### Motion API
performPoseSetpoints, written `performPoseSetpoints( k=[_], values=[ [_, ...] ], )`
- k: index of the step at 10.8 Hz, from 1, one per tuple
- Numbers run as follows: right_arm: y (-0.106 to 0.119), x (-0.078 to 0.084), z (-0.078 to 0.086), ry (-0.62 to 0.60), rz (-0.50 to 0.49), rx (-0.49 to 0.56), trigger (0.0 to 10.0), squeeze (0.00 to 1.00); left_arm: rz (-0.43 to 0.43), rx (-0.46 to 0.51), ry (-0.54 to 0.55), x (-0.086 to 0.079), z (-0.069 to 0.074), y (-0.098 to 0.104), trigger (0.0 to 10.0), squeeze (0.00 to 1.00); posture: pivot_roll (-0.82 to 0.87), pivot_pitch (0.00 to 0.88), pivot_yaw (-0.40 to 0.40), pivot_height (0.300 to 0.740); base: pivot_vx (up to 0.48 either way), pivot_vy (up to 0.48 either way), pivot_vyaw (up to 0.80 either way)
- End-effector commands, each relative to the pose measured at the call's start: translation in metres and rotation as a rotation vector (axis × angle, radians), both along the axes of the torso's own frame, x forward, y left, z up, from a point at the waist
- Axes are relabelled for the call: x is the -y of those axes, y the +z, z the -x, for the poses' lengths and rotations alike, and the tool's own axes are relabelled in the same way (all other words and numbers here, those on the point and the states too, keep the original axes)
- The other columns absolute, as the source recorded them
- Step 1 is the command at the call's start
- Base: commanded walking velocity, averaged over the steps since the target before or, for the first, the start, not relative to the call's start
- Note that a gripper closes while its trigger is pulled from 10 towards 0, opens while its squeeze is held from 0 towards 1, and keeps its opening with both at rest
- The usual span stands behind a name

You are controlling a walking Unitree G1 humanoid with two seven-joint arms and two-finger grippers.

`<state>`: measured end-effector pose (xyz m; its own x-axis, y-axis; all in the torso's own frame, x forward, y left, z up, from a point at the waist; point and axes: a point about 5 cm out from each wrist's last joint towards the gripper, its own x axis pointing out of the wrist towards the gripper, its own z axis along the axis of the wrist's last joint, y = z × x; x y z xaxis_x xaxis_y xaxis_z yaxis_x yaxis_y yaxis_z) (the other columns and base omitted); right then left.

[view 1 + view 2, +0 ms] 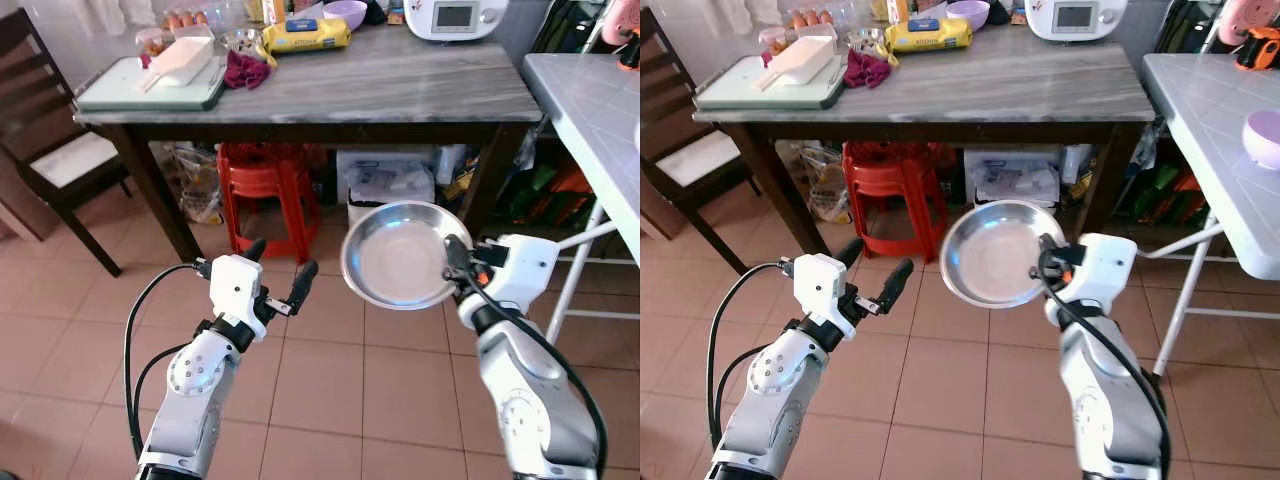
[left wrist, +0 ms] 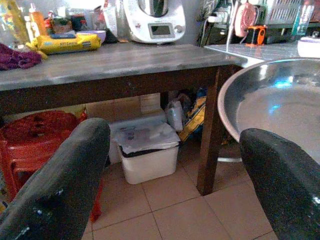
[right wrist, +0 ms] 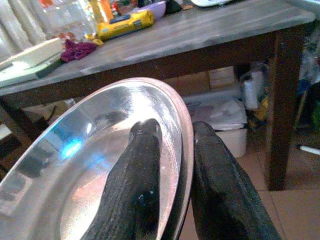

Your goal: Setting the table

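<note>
We hold a steel plate (image 1: 400, 255) by its rim in our right gripper (image 3: 175, 165), the jaws clamped with one finger inside the dish and one behind the edge. The plate hangs tilted in the air, short of the grey tabletop (image 1: 400, 85) and above its level, above the tiled floor (image 1: 330, 370). Our left gripper (image 1: 280, 268) hovers just beside the plate, apart from it, with its jaws spread wide and nothing between them.

On the tabletop, toward its far edge, we see a yellow packet (image 1: 305, 35), a purple bowl (image 1: 345, 13) beside it and a white kitchen machine (image 1: 455, 17). A maroon cloth (image 1: 245, 70) lies near the packet, and a pale green tray (image 1: 150, 85) with a white container (image 1: 180, 58) on it sits at the tabletop's end nearest the dark chair (image 1: 60, 150). Under the tabletop stand red stools (image 1: 265, 190) and a white bin (image 1: 385, 190). A second, white tabletop (image 1: 1215, 120) stands beside the grey one and carries a lilac bowl (image 1: 1262, 138)
</note>
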<state>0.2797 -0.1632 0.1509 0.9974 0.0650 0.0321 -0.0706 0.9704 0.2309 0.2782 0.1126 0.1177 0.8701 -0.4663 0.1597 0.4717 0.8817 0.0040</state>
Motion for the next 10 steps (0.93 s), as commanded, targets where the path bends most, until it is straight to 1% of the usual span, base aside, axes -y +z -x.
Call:
performPoseSetpoints(
  k=[1,2,7,10],
  values=[
    [0.0022,0.0001,-0.0004,0.003,0.005,0.013,10.0,0.00,-0.005,0.001,-0.014,0.0020,0.0023,0.0005,10.0,0.00,-0.08,0.045,0.072,0.740,0.345,0.000,0.00],
    [0.0025,0.0001,-0.0003,0.001,0.005,0.015,10.0,0.00,-0.002,0.001,-0.018,0.0028,0.0021,0.0004,10.0,0.00,-0.08,0.044,0.072,0.740,0.349,0.000,0.80],
    [0.0038,0.0018,-0.0014,-0.007,0.000,0.019,10.0,0.00,0.007,0.000,-0.030,0.0066,0.0029,0.0003,10.0,0.00,-0.09,0.040,0.070,0.740,0.352,0.000,0.00],
    [0.0063,0.0046,-0.0019,-0.028,-0.013,0.038,10.0,0.00,0.010,0.000,-0.044,0.0086,0.0026,0.0004,10.0,0.00,-0.09,0.039,0.073,0.740,0.480,0.000,0.00]
  ],
)
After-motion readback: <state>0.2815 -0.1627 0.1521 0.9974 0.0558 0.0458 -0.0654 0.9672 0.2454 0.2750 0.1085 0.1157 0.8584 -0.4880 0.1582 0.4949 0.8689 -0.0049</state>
